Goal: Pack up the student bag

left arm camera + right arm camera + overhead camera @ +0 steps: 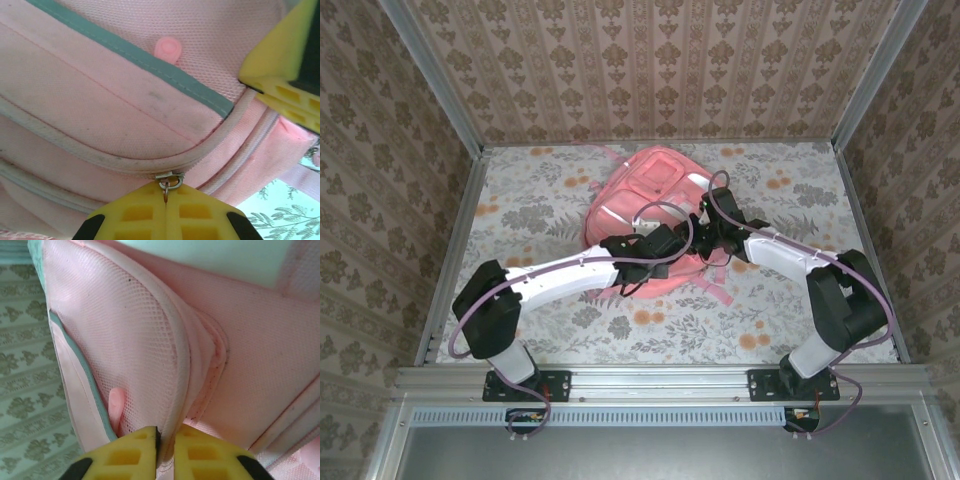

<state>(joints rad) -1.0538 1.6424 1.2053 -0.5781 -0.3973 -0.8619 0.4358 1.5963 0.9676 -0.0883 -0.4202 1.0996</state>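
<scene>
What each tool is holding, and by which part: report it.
The left tool pinches the metal zipper pull of the student bag; the right tool pinches the piped rim of its mesh pocket.

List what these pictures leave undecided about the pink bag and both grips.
- Top view: the part of the student bag hidden under both arms.
- Left wrist view: the zip pull below its ring, swallowed by the shut left end effector.
- Right wrist view: how much trim the closing right end effector pinches; the grip covers it.
- Bag's inside: unseen, fabric covers it.
</scene>
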